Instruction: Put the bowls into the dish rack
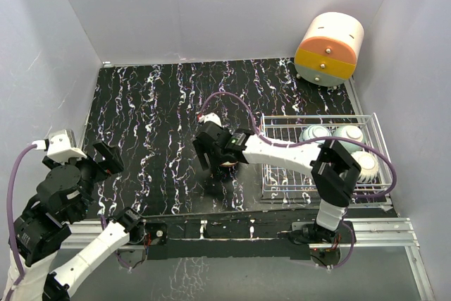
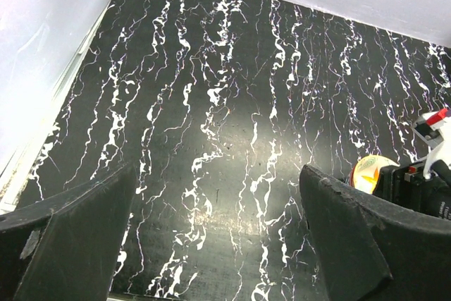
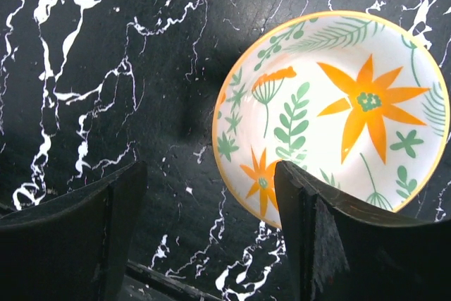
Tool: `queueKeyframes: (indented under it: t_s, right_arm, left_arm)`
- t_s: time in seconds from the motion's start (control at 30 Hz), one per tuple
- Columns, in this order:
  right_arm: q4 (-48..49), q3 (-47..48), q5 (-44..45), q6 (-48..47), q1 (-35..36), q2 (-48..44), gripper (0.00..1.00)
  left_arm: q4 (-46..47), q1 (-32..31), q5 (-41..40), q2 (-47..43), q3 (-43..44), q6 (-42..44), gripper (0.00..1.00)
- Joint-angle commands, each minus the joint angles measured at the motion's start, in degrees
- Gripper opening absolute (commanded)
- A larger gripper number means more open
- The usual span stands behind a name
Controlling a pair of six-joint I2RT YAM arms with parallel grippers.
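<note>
A white bowl with orange flowers and green leaves [image 3: 331, 111] sits upright on the black marbled table, left of the dish rack. My right gripper [image 3: 210, 170] is open and low over its near-left rim, with one finger over the inside and the other outside over the table. In the top view the right gripper [image 1: 220, 154] almost hides this bowl [image 1: 227, 163]. The white wire dish rack [image 1: 282, 174] stands at the right and holds three pale bowls [image 1: 349, 135]. My left gripper [image 1: 107, 158] is open and empty at the left, well away; its own view [image 2: 218, 169] shows bare table between the fingers.
A cream-and-orange round drawer unit [image 1: 329, 48] stands at the back right corner. White walls enclose the table on three sides. The left wrist view shows the floral bowl's edge [image 2: 372, 172] and the right arm's wrist [image 2: 423, 181] at its right.
</note>
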Motion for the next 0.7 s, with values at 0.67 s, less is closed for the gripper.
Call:
queueKeyframes:
  t_s: [0.67]
  right_arm:
    - [2.42,5.79,5.73,0.84,-0.42,6.58,0.41]
  left_arm:
    - [-2.33,-0.29,-1.11,-1.66,-0.27,-0.53,0.97]
